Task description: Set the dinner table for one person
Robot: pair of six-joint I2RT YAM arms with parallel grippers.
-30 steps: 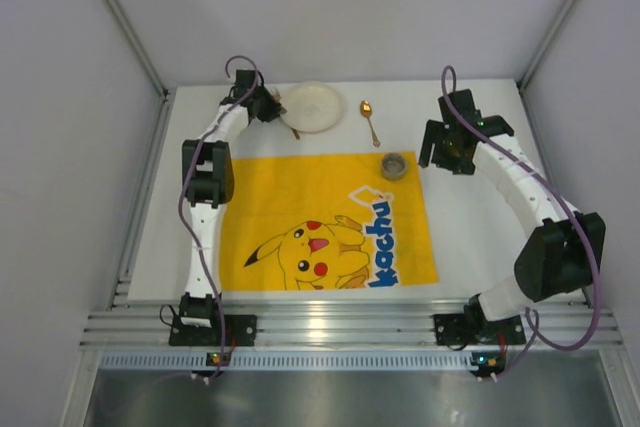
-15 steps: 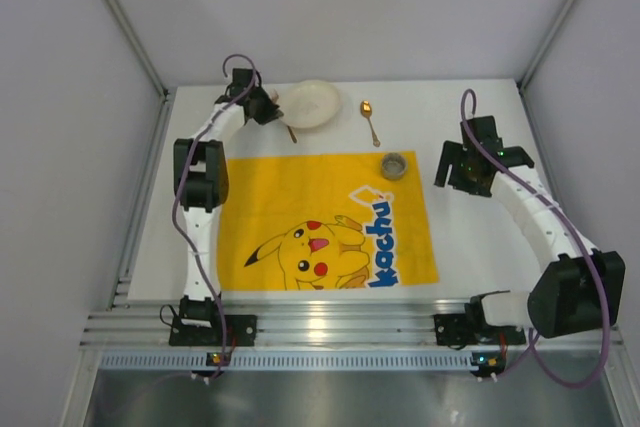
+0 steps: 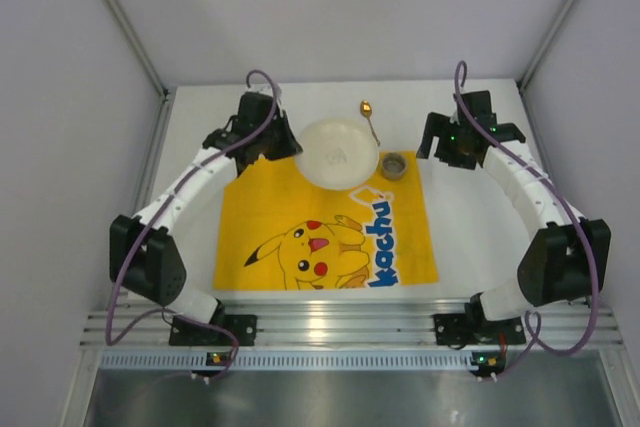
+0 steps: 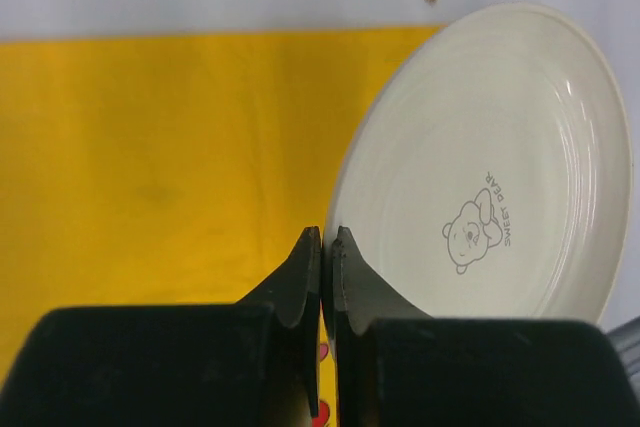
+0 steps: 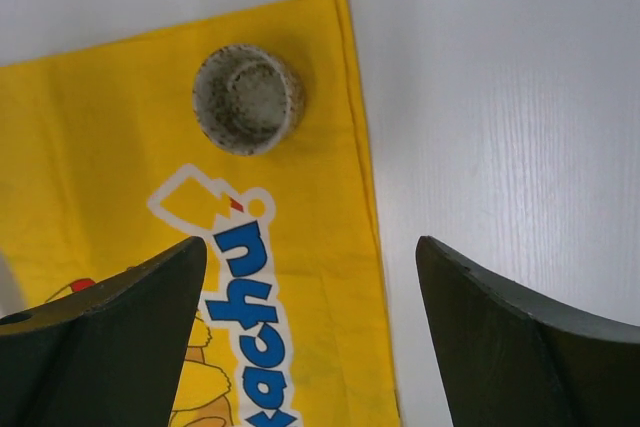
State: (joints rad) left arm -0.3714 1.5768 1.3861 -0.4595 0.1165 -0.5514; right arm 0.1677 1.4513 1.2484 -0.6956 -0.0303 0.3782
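Plate (image 3: 340, 152) has travelled from the far white surface (image 3: 470, 237) to the yellow Pikachu placemat's (image 3: 290, 197) top edge, left fingers (image 4: 300, 272) clamped on its rim. Right fingers (image 5: 120, 317), spread apart, hover near the speckled cup (image 5: 247, 99). Next, I judge: lower the plate mid-placemat, then release.

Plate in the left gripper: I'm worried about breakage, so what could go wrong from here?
1. The left gripper pinches the plate only by its rim, so the plate might slip or swing out of the grip.
2. The plate is close to the spoon and the cup at the far edge of the placemat. Setting it down carelessly might knock either one.
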